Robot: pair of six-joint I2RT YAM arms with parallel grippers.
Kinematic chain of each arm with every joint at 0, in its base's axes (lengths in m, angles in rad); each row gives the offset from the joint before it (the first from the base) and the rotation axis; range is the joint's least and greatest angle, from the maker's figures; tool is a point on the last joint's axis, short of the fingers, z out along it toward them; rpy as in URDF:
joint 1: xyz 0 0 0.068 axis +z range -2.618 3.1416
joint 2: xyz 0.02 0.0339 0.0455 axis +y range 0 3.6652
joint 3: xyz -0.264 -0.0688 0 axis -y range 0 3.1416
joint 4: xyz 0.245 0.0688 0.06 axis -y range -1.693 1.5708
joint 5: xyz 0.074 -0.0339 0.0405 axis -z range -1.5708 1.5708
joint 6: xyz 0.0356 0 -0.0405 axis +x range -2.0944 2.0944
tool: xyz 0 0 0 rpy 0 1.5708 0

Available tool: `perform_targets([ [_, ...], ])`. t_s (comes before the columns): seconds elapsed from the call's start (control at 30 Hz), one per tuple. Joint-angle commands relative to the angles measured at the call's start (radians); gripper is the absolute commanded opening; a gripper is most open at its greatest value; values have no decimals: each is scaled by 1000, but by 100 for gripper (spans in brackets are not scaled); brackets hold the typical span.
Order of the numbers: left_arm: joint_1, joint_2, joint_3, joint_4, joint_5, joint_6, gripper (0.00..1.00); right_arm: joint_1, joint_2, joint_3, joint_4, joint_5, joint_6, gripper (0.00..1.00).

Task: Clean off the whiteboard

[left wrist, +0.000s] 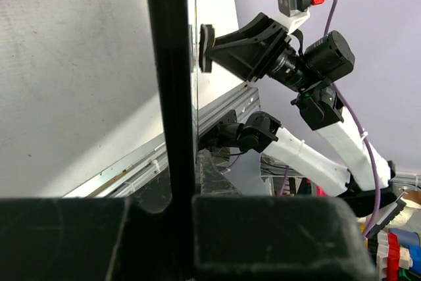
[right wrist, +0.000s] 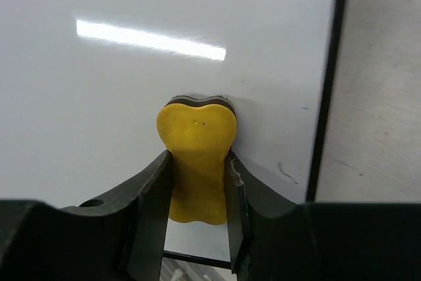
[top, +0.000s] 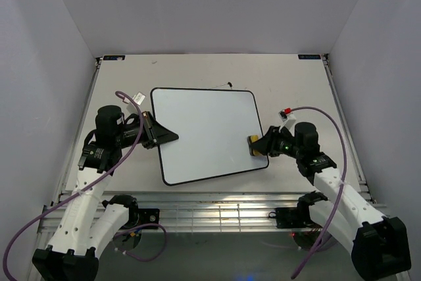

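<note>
Top external view: the whiteboard [top: 207, 129] is held steady by the left hand [top: 170, 136]; the eraser [top: 252, 145] is pinched by the right hand [top: 256, 146] for rubbing.

One whiteboard [top: 204, 133] is showing, one yellow eraser [right wrist: 196, 156] is sitting inside the right gripper [top: 260, 144] — the left gripper [top: 168, 137] holding the whiteboard.

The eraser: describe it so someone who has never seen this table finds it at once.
Find the large black-framed whiteboard in the middle of the table. At its right edge, near the lower corner, the right gripper is shut on the eraser. It is the only yellow thing there: small, bone-shaped, with a dark layer facing the board.
</note>
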Motion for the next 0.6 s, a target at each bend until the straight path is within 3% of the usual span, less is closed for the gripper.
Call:
perform_targets([
  [0.0, -1, -20, 70, 112, 81, -31, 0, 116, 73, 72, 61, -45, -75, 8],
  [0.23, -1, -19, 94, 111, 84, -36, 0, 115, 125, 30, 20, 43, -55, 8],
  [0.47, -2, -22, 108, 124, 112, -45, 0, -54, 225, -56, 18, 38, -44, 8],
  [0.57, -1, -25, 111, 122, 111, -44, 0, -130, 246, -61, -31, 103, -70, 8],
])
